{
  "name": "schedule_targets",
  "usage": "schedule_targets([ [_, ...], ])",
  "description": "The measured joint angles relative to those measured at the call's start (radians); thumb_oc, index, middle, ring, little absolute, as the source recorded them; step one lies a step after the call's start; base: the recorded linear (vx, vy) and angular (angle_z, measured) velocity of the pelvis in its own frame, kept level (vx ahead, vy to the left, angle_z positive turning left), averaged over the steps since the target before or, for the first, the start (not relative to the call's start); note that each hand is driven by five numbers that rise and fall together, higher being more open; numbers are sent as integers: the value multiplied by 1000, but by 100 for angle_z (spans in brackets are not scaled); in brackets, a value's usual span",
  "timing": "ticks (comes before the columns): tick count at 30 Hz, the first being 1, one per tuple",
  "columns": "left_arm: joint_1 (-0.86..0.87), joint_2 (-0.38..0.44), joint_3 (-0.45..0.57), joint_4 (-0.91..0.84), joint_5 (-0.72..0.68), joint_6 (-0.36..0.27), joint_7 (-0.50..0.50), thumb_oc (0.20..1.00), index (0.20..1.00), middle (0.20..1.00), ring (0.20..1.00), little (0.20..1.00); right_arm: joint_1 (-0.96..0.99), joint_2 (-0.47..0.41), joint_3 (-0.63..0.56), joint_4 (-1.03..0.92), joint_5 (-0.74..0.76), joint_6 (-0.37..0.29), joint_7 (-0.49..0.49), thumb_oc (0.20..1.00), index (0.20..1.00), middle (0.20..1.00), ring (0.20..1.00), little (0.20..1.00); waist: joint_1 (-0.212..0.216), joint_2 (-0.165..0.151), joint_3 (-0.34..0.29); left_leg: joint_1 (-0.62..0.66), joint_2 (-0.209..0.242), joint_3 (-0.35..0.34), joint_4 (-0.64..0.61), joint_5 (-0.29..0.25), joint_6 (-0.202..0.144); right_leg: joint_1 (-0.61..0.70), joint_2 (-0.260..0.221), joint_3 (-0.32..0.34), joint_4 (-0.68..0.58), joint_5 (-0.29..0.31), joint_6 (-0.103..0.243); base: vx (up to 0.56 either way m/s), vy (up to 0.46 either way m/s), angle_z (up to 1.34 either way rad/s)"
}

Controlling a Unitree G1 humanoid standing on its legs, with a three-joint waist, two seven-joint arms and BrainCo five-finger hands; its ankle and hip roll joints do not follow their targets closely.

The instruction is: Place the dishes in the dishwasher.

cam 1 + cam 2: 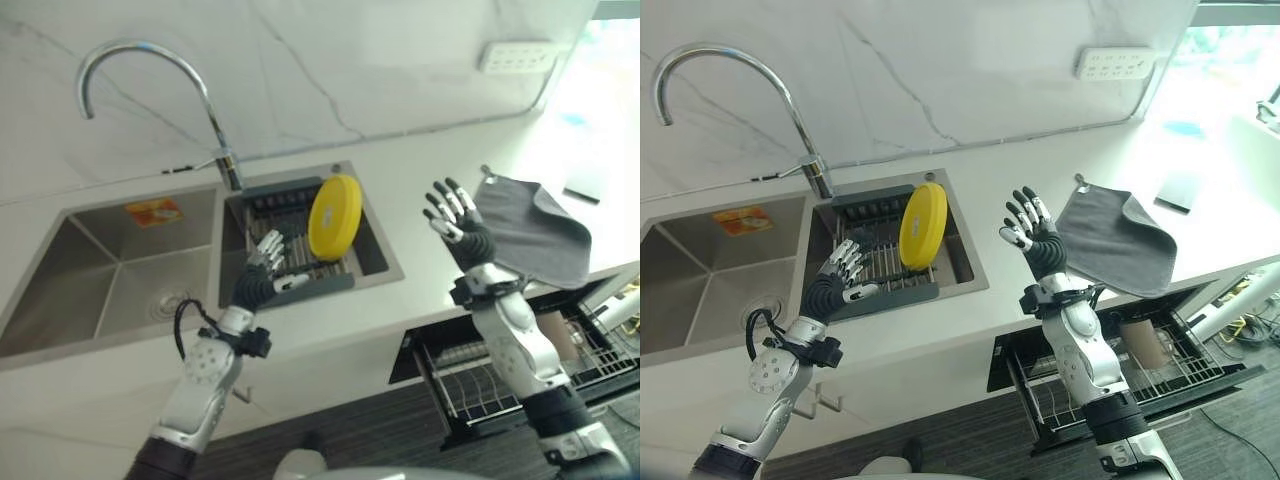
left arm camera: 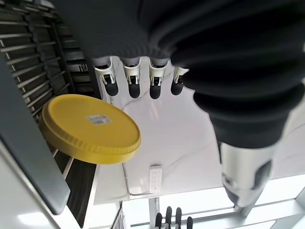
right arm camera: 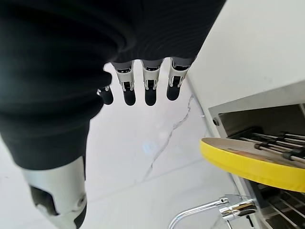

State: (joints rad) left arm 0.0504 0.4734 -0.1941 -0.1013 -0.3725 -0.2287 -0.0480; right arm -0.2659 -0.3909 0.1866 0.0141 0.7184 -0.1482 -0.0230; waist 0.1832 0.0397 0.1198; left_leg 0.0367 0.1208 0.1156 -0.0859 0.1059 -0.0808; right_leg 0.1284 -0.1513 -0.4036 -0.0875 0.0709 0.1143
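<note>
Both hands are empty with fingers spread: right hand (image 1: 1032,232) above the counter (image 1: 970,330), left hand (image 1: 840,272) over the sink rack (image 1: 875,275). Yellow plate (image 1: 922,226) stands there. Dishwasher (image 1: 1120,385) waits open; plate not loaded yet.

The round yellow plastic plate (image 1: 335,216) looks smooth and faintly glossy, resting on a dark wire drying rack (image 1: 290,262) inside the brushed stainless-steel sink (image 1: 110,275). At its 10 o'clock arches a polished chrome faucet (image 1: 150,80); at 3 o'clock a matt grey folded cloth (image 1: 530,230) lies on the smooth white countertop (image 1: 420,170), below a veined marble-look wall (image 1: 300,60).
</note>
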Motion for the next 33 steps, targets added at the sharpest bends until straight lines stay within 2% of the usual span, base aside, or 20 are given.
schedule_targets([
  [14, -3, 21, 0, 3, 0, 0, -41, 1000, 1000, 1000, 1000, 1000, -137, -14, -42, 147, 9, 9, -33, 1000, 1000, 1000, 1000, 1000, 23, 2, 1, -9, -3, -48, 0, 8, -6, 20, 5, -50, 0, -9, 3, 33, -1, 9],
  [20, -3, 51, 1, 3, -1, 0, -56, 1000, 1000, 1000, 1000, 1000, -248, -41, -50, 238, 18, 8, -50, 1000, 1000, 1000, 1000, 1000, 53, 8, 4, -11, -4, -55, 0, 9, -7, 24, 5, -57, 0, -13, 4, 40, -2, 5],
  [22, -3, 51, 1, 3, -1, 0, -68, 1000, 1000, 1000, 1000, 1000, -255, -49, -62, 281, 51, 8, -46, 1000, 1000, 1000, 1000, 1000, 68, 8, 4, -16, -6, -64, 0, 9, -7, 25, 4, -68, 0, -15, 6, 51, -8, 13],
  [33, -3, 62, 7, 4, -11, -10, -92, 1000, 1000, 1000, 1000, 1000, -274, -52, -81, 400, 129, 29, 6, 1000, 1000, 1000, 1000, 1000, 83, 18, 25, -16, -11, -99, 1, 12, -10, 46, 5, -102, 0, -27, 10, 38, -11, 9],
])
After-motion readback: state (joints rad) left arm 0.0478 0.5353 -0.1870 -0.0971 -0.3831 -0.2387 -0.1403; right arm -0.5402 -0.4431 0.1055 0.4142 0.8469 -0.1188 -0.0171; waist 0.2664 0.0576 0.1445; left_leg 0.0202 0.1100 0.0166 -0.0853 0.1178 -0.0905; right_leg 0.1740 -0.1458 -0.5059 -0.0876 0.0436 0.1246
